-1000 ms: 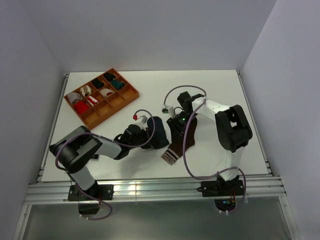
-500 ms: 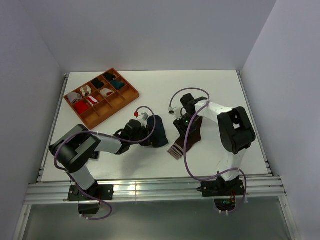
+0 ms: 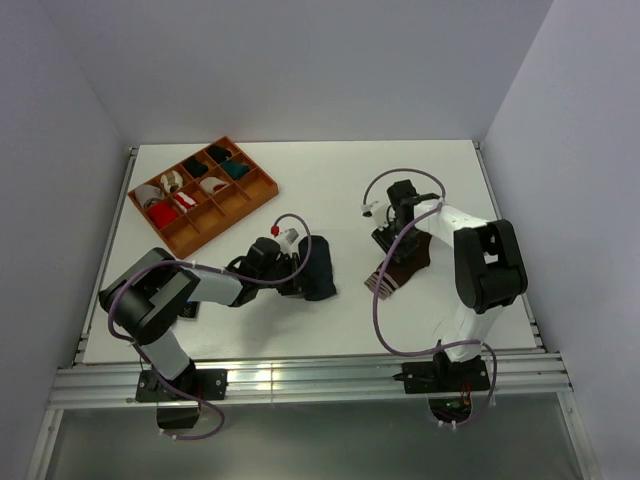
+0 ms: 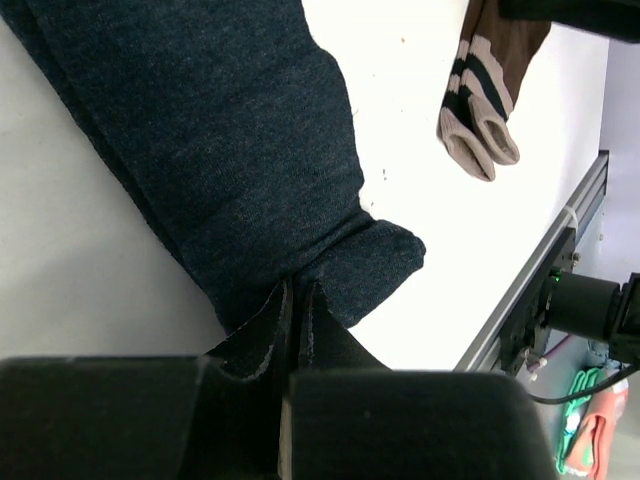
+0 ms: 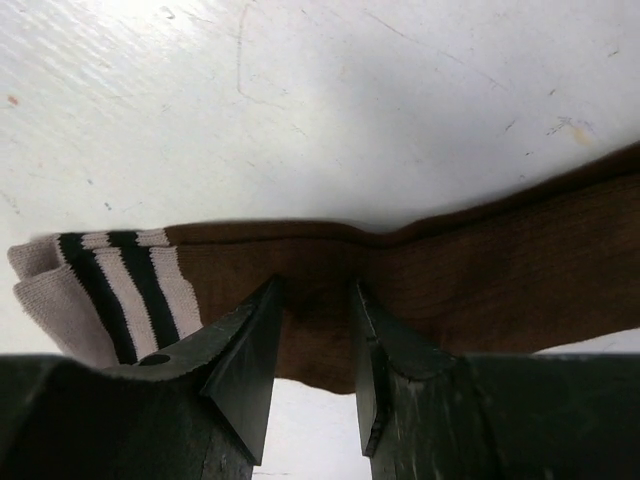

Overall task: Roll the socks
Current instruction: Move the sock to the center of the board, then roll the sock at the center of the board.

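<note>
Dark navy knitted sock [image 4: 220, 150], left of centre: left gripper [image 4: 297, 292] jaws shut on its edge. Brown ribbed sock [image 5: 450, 270], pale-and-black striped cuff, right of centre: right gripper [image 5: 312, 292] jaws partly open over it.

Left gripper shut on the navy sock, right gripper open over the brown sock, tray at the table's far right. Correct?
Not quite: the tray sits at the table's far left, not far right, as the top view shows. The rest stands: left gripper shut on the navy sock, right gripper open over the brown sock.
</note>
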Tool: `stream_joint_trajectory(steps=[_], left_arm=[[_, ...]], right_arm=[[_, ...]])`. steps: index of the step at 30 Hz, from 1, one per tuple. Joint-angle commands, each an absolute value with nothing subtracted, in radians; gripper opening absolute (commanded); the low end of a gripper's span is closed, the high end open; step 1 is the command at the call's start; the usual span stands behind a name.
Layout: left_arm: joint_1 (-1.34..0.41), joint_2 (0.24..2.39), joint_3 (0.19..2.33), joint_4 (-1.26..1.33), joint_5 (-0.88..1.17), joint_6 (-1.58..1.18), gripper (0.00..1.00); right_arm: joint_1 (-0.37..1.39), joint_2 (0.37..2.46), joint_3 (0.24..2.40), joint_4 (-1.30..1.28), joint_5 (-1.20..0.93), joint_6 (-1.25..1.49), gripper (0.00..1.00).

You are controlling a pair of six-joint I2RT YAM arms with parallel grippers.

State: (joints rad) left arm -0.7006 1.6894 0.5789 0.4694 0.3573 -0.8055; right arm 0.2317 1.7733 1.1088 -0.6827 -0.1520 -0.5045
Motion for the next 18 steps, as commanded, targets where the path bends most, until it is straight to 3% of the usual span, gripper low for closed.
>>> stream_joint_trajectory(steps=[1,18], left_arm=[[-0.706,1.717,0.543,0.249,0.362,-0.756,0.0],[-0.706,1.713,0.62,0.089,0.382,-0.747,0.0]], right_arm=[[0.232,1.688,1.123,-0.658,-0.173,-0.529,0.41],[0.374,1.347,1.026,-0.526,-0.399,-0.581,0.43]])
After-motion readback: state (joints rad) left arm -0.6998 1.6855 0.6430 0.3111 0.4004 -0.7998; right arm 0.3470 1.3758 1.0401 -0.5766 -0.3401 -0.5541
